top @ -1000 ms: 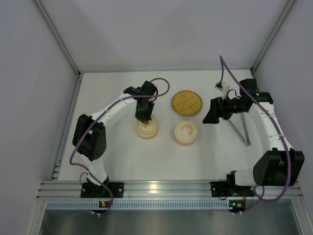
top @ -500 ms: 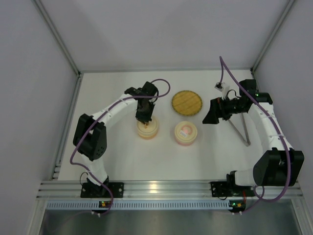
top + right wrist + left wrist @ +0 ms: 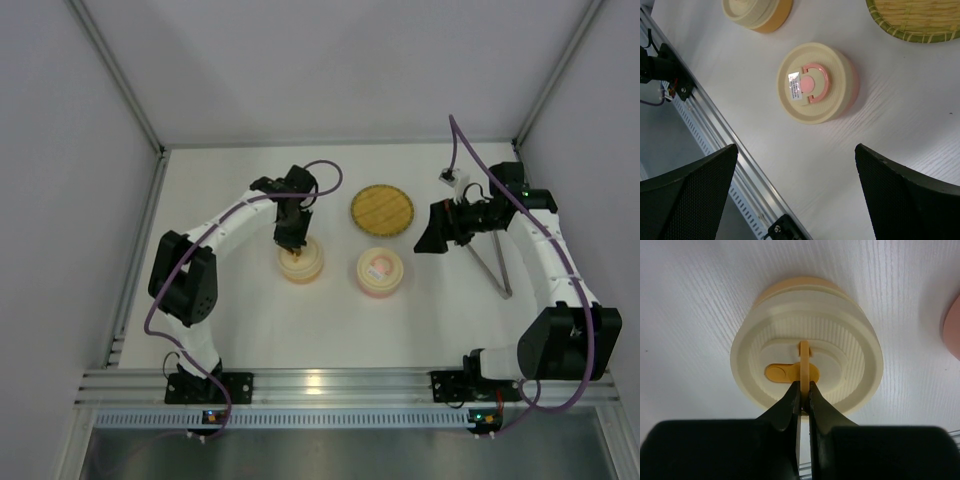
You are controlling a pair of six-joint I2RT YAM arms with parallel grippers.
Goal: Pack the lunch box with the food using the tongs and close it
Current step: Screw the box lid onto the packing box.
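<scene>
My left gripper (image 3: 804, 385) is shut on the thin yellow handle (image 3: 804, 360) that stands upright on the cream ribbed lid (image 3: 850, 340) of the orange lunch box (image 3: 300, 262). The lid sits on its orange base (image 3: 790, 284). A second lunch box (image 3: 379, 271), pink, stands to its right with its lid on and the pink handle (image 3: 812, 82) folded flat. My right gripper (image 3: 432, 228) hangs open above the table, right of the pink box, with nothing between its fingers (image 3: 700, 185). The tongs (image 3: 503, 283) lie on the table under the right arm. The food is out of view.
A round woven bamboo tray (image 3: 382, 208) lies behind the pink box and shows nothing on it. The aluminium rail (image 3: 330, 385) runs along the near edge of the table. Grey walls close in the left, back and right sides.
The left wrist has shifted slightly left and back while still pinching the handle. The boxes, the tongs and the right arm have not moved.
</scene>
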